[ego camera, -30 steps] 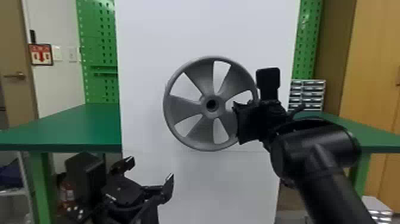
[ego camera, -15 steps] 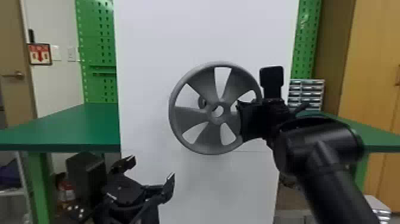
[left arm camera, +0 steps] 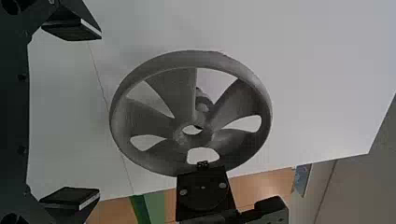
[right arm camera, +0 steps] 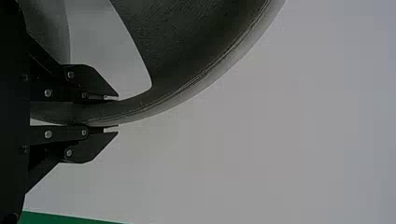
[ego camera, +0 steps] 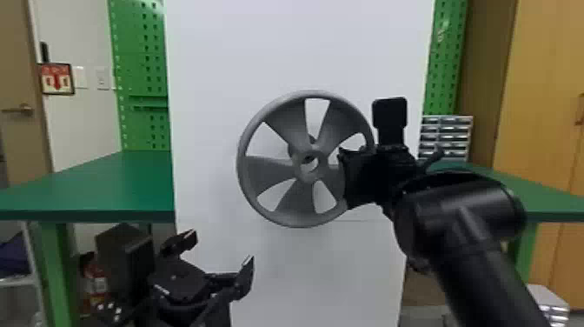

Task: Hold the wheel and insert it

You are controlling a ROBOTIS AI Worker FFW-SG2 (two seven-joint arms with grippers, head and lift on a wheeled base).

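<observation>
Here: wheel (ego camera: 271,171), pinched in right claw (right arm camera: 117,113); peg (left arm camera: 203,100) behind hub (ego camera: 321,167), slightly up-left in head view; left claw (ego camera: 220,250) agape.

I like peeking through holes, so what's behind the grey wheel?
Behind the wheel is a white board, and part of a grey stub shows between the blades. The blades and hub cover the rest of the stub.

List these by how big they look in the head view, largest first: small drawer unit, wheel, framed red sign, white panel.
1. White panel
2. Wheel
3. Small drawer unit
4. Framed red sign
</observation>
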